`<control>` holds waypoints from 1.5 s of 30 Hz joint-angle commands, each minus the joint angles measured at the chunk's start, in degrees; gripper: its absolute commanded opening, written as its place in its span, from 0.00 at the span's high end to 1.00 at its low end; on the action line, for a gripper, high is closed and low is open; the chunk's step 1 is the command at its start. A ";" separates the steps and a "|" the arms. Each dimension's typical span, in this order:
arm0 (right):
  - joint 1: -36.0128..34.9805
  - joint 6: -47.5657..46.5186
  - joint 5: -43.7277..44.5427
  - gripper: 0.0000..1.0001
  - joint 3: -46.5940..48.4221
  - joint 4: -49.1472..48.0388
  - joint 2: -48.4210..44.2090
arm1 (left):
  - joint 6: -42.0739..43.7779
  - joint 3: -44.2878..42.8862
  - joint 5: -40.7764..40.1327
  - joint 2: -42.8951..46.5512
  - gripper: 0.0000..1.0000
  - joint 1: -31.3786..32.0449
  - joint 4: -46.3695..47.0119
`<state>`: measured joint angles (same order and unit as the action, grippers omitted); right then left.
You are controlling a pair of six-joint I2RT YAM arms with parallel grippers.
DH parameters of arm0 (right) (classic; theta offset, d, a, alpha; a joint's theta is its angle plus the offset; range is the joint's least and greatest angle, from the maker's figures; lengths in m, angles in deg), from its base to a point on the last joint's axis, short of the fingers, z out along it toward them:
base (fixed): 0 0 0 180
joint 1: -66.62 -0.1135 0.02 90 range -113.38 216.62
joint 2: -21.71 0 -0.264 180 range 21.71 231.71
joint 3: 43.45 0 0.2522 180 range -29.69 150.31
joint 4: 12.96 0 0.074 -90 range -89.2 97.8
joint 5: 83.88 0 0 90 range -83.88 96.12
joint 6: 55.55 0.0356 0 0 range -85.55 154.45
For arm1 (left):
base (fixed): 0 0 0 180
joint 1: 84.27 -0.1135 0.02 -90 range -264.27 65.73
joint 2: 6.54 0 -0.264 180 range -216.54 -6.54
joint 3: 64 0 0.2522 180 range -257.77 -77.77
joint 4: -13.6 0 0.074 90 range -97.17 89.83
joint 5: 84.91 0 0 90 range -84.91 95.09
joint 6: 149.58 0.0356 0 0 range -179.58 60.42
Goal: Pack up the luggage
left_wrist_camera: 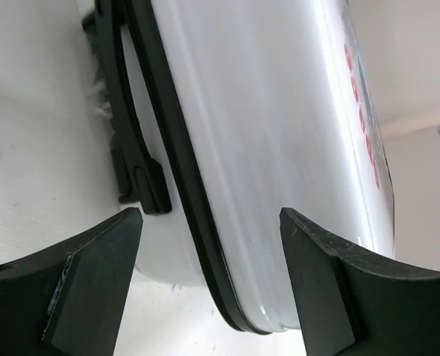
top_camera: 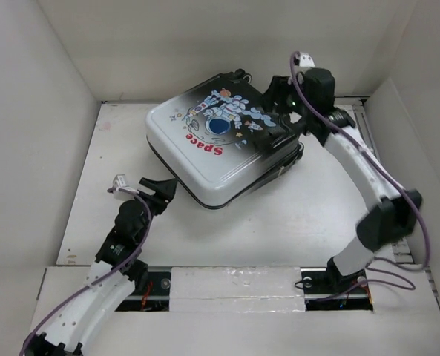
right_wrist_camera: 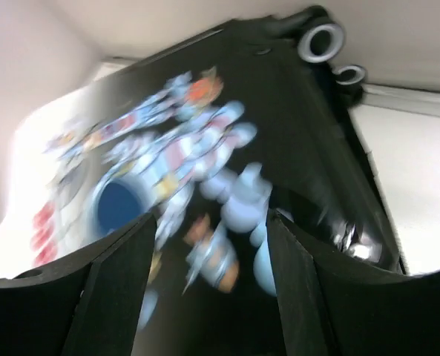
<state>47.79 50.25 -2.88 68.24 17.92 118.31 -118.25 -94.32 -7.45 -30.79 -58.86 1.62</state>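
Top view: the luggage lies shut and flat on the white counter, toward the far middle, astronaut print up. My left pincer sits at its near white corner. My right pincer is over the dark end by the wheels.

Left wrist: left pincer fingers apart. The luggage's white shell and black seam band run between them.

Right wrist: picture blurred. Right pincer fingers apart above the printed shell; contact, cannot tell. Two wheels show at the far edge.
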 commanded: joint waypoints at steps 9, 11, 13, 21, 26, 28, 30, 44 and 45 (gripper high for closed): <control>-18.94 1.60 -6.02 0.51 -65.53 -32.86 -49.99 | 5.95 -14.73 -3.83 -18.37 0.32 -2.72 6.12; -22.72 5.10 -5.17 0.51 -71.88 -37.30 -56.15 | 4.10 -14.04 -0.58 -19.08 0.36 -7.64 9.46; -28.79 6.96 -1.31 0.51 -80.77 -42.41 -58.53 | 3.39 -10.88 2.16 -19.08 0.45 -11.51 10.78; -40.58 5.56 20.05 0.41 -80.09 -52.35 -38.55 | -0.83 0.22 25.98 -29.52 0.63 -29.54 27.64; -43.92 4.70 31.56 0.39 -79.57 -70.72 -25.16 | -2.40 -2.96 33.35 -38.93 0.63 -29.54 34.33; -43.92 3.46 34.12 0.39 -77.81 -73.27 -19.20 | -3.11 -2.96 33.37 -40.34 0.63 -29.02 37.05; -43.92 2.93 34.83 0.41 -77.80 -78.72 -16.19 | -3.11 -2.96 33.89 -40.35 0.63 -29.01 37.59; -45.76 -0.23 40.28 0.62 -74.29 -98.41 -1.15 | -3.72 -1.37 41.71 -53.44 0.63 -26.90 47.61; -45.77 -0.23 40.81 0.69 -74.29 -99.82 -0.54 | -3.73 -1.37 41.71 -54.14 0.63 -26.90 48.74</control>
<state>2.89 50.62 36.66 -8.24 -69.38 116.69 -121.20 -95.44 31.35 -84.38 -85.86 42.84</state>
